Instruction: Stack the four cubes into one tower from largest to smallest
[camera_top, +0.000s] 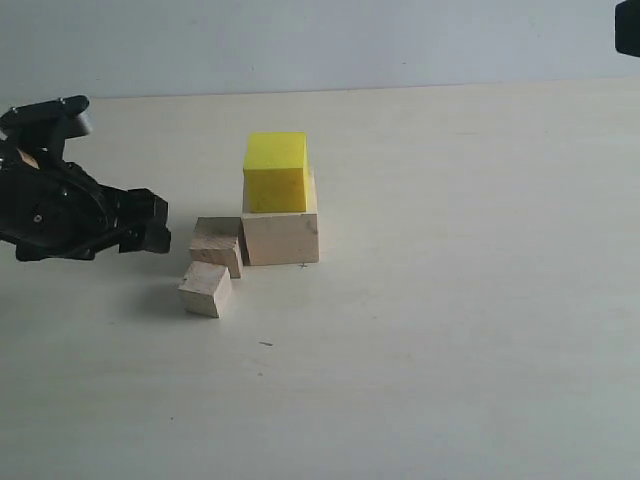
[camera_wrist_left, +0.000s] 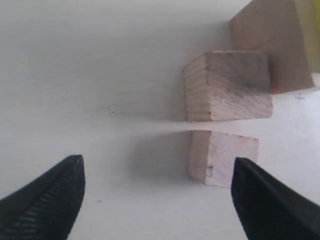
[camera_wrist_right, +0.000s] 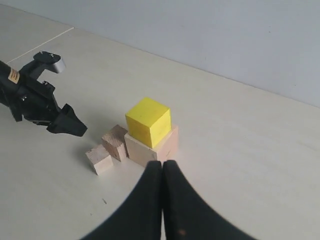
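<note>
The yellow cube (camera_top: 275, 171) rests on the large wooden cube (camera_top: 282, 237) near the table's middle. The medium wooden cube (camera_top: 218, 244) stands against the large one's left side, and the small wooden cube (camera_top: 206, 288) sits just in front of it. My left gripper (camera_top: 150, 224) hovers low, left of the medium cube, open and empty; the small cube (camera_wrist_left: 222, 157) lies ahead near one of its fingertips (camera_wrist_left: 262, 200), with the medium cube (camera_wrist_left: 228, 86) beyond. High over the table's near side, my right gripper (camera_wrist_right: 163, 165) is shut on nothing, and the yellow cube (camera_wrist_right: 147, 121) shows ahead, beyond its fingertips.
The pale tabletop (camera_top: 470, 300) stretches around the cubes, with a light wall (camera_top: 320, 40) at the back. A small dark speck (camera_top: 265, 344) marks the surface in front of the cubes. A dark piece of the right arm (camera_top: 628, 28) shows at the upper right corner.
</note>
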